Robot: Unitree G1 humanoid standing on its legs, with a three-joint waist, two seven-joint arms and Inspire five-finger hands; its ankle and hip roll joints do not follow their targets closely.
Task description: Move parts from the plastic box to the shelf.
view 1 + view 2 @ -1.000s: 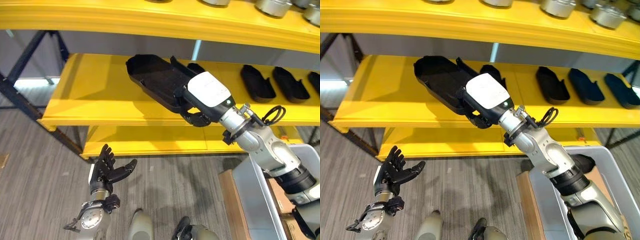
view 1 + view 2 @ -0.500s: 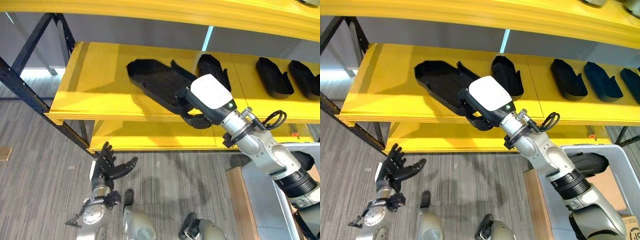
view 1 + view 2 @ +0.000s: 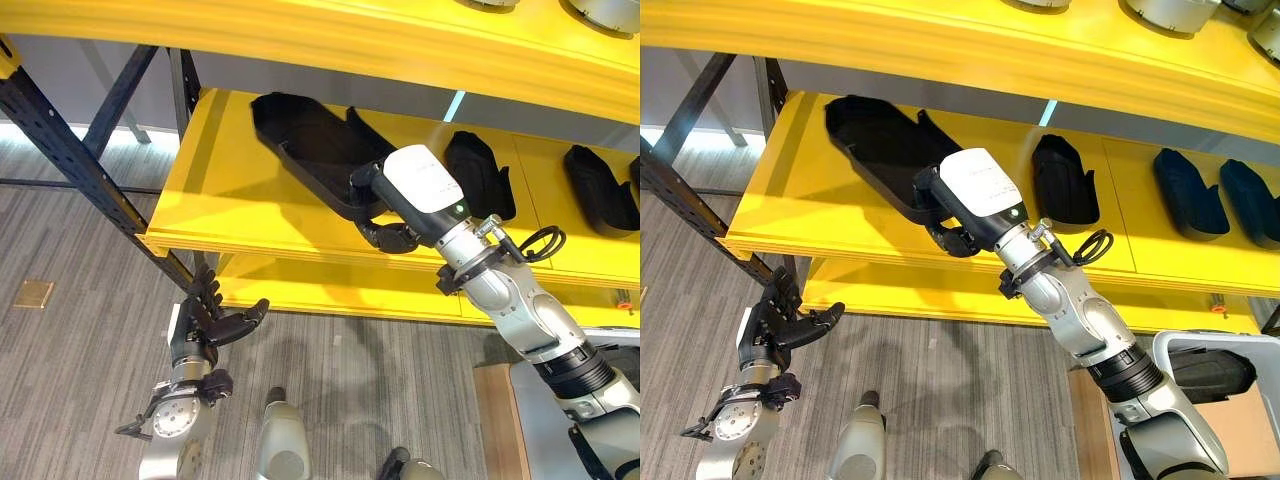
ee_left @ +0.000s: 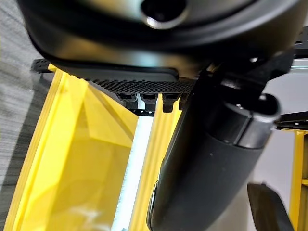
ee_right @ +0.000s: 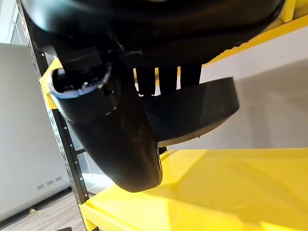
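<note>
A long black tray-shaped part point(image 3: 310, 140) is over the left of the yellow middle shelf point(image 3: 225, 205), running from the back wall toward the front edge. My right hand point(image 3: 415, 190) is shut on its near end. Its fingers point(image 5: 163, 77) hook over the rim and the thumb point(image 5: 110, 139) lies below. In the right wrist view the part point(image 5: 202, 110) hangs slightly above the shelf board. My left hand point(image 3: 205, 325) is open and idle, low by the floor. The plastic box point(image 3: 1200, 342) stands at the lower right with a dark part point(image 3: 1210, 375) inside.
More black parts point(image 3: 1062, 180) point(image 3: 1190, 190) lie in a row on the same shelf to the right. The top shelf point(image 3: 940, 40) overhangs and bears silver metal parts point(image 3: 1170, 12). A dark steel upright point(image 3: 80, 170) stands at the left.
The whole picture has shifted, so the camera has moved. My right hand still holds the black part over the shelf. The left hand stays open and low.
</note>
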